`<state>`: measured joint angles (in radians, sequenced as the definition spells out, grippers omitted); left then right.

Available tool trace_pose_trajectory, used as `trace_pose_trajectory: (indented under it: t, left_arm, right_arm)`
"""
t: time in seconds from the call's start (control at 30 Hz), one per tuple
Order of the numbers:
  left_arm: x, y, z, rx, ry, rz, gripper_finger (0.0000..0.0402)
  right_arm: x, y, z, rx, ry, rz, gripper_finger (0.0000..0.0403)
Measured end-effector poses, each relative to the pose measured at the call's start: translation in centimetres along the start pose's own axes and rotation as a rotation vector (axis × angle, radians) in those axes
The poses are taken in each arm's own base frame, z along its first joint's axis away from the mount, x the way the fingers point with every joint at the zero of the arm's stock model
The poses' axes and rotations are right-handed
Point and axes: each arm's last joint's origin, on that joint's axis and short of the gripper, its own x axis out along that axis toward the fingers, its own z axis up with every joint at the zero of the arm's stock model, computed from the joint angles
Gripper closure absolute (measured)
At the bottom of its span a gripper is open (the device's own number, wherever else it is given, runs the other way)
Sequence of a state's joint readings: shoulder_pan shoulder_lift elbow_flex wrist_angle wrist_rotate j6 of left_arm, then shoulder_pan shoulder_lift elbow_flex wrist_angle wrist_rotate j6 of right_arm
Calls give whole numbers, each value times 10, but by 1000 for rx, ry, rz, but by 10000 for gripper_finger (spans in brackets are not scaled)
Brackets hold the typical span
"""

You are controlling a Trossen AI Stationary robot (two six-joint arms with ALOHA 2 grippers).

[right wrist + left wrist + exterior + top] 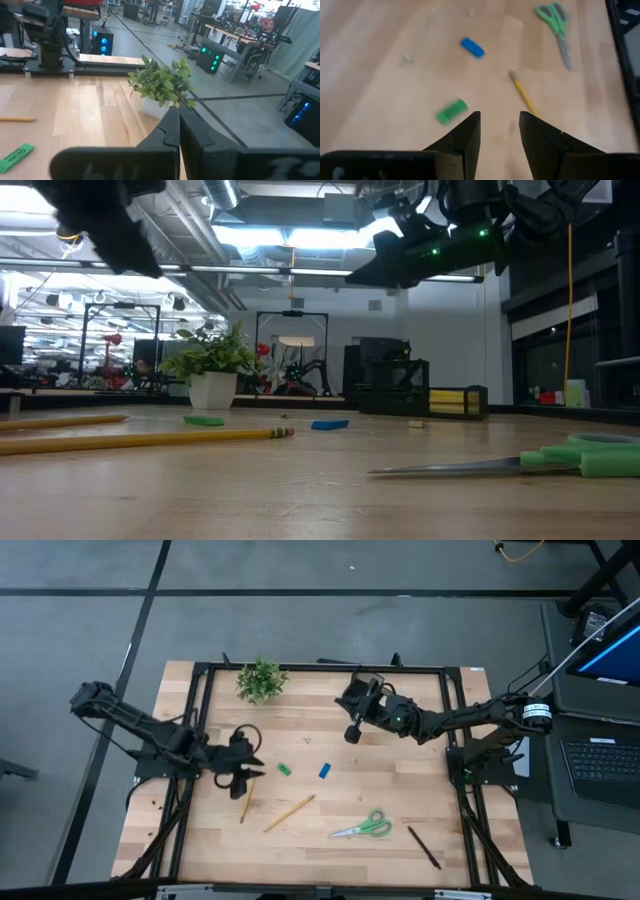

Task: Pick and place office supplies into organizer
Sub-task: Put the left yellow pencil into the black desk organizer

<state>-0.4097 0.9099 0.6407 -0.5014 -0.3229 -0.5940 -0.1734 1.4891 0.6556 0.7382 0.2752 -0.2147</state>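
My left gripper point(499, 116) point(243, 772) is open and raised over the table's left part. The green eraser point(452, 111) lies just beyond its fingertips, the blue eraser point(472, 48) farther on. One pencil point(522, 92) lies flat ahead, and another pencil point(247, 802) lies near the gripper. The green-handled scissors point(365, 828) and a black pen point(423, 847) lie near the near edge. My right gripper point(177, 107) point(347, 702) is shut and raised over the far middle, with nothing showing between its fingers. The black organizer point(392, 385) stands at the far side, with a yellow pad point(448, 401) beside or in it.
A potted green plant point(262, 680) stands at the far edge, left of the right gripper, and shows straight ahead in the right wrist view point(162, 82). A black frame point(300, 667) borders the wooden table. In the high view the right arm covers the organizer.
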Motion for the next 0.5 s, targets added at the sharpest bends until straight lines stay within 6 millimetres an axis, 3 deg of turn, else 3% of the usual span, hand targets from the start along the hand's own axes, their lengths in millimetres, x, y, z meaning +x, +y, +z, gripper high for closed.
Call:
trace_pose_trajectory:
  t: [0.2,0.5]
  left_arm:
    - [3,-11,-18,-167,126,10,272]
    - [26,-25,-32,-441,444,30,272]
  right_arm:
    - [0,0,0,-1,2,0,396]
    - [0,0,0,-1,-1,-2,393]
